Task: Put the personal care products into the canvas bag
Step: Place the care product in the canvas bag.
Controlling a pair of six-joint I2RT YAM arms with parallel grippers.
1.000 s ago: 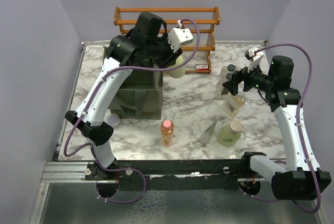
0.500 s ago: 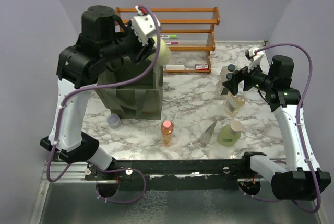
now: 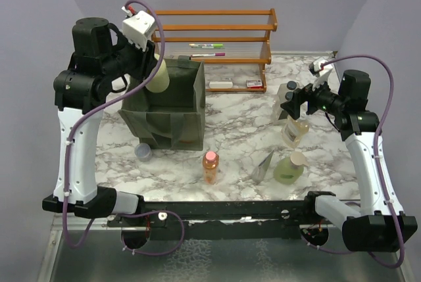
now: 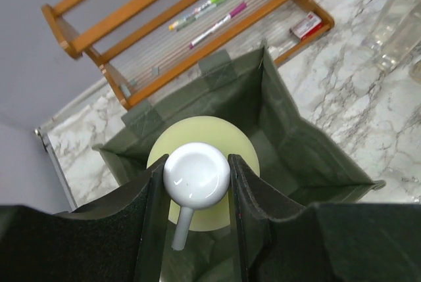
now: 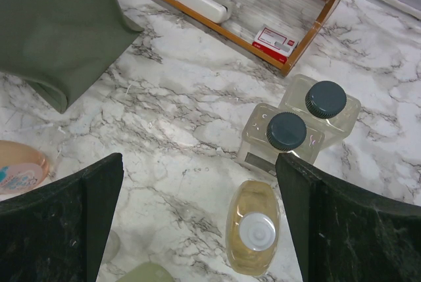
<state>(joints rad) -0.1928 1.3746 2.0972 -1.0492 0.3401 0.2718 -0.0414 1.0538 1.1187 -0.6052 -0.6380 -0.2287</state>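
Overhead, left hand [image 4: 196, 183] clenches pale bottle [image 4: 205, 135] above bag [image 4: 297, 145] — rack [image 4: 85, 35] behind; right hand [image 5: 197, 196] gapes.

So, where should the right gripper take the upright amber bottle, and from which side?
Probably take the amber bottle by its body below the white cap, coming from above: it stands upright, its section is oval, and the open right gripper is lined up across the narrow width.

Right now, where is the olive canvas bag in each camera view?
Top external: canvas bag left of centre, open top showing.
Left wrist: canvas bag fills the middle, directly below.
Right wrist: canvas bag, one corner, upper left.
Shared landmark: small red-and-white box on the wooden rack bottom level, in all three.
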